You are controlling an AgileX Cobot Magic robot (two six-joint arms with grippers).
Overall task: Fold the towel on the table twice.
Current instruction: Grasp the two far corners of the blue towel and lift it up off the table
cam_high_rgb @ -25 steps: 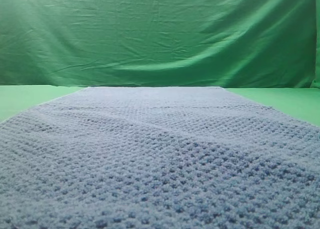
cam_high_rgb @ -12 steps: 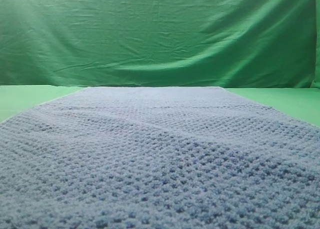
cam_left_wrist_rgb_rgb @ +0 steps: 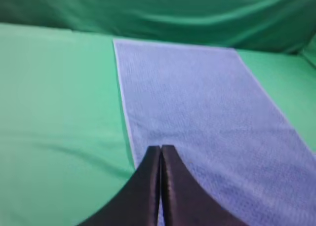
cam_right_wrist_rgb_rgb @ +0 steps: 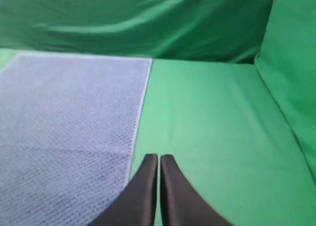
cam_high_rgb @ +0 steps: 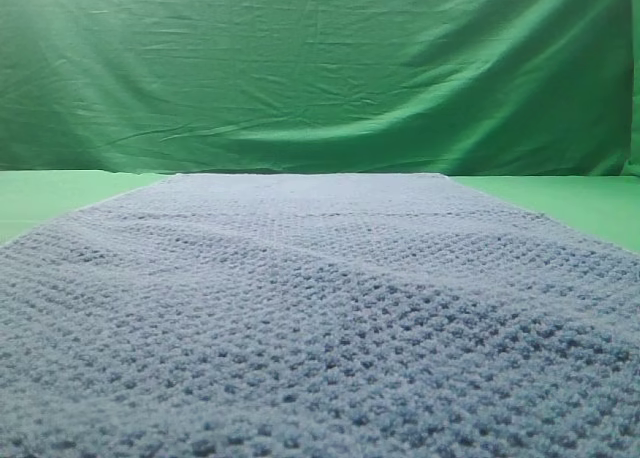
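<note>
Both clenched (empty) | left gripper (cam_left_wrist_rgb_rgb: 160,149) over towel (cam_left_wrist_rgb_rgb: 207,107) edge | right gripper (cam_right_wrist_rgb_rgb: 159,158) over table (cam_right_wrist_rgb_rgb: 212,117)

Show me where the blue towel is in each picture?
Exterior high: the towel fills the lower half, spread flat.
Left wrist: it lies right of centre, past the shut left gripper.
Right wrist: it lies at the left, beside the shut right gripper.
Shared landmark: the green backdrop cloth behind.
</note>
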